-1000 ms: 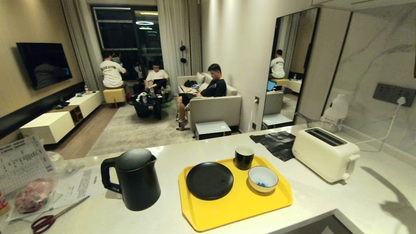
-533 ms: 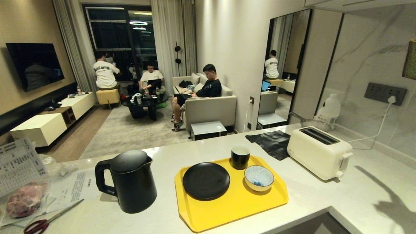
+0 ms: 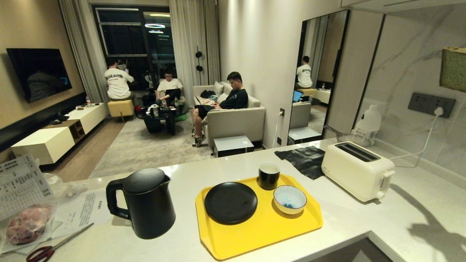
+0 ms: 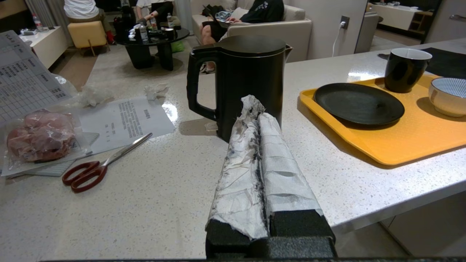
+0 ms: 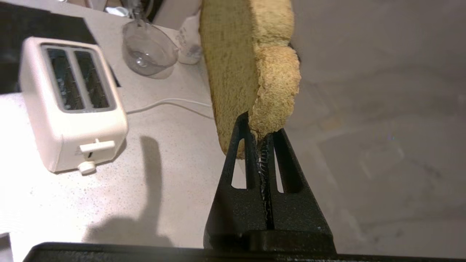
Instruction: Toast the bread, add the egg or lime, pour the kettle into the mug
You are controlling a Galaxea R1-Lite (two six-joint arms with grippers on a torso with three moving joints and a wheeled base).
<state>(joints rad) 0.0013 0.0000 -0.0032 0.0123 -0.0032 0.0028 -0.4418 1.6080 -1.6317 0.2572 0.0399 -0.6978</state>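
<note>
Holding my right gripper pinched on the bread, high over open tabletop beside the toaster, glass measuring cup behind, left gripper pressed together near the kettle.

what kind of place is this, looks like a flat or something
Most likely an open-plan apartment: a kitchen counter with a toaster and kettle looks straight into a living room with a sofa, a wall TV and people sitting around a coffee table.

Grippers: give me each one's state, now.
Left gripper: shut, holding nothing, near the kettle.
Right gripper: shut on the bread, held above the counter beside the toaster.
</note>
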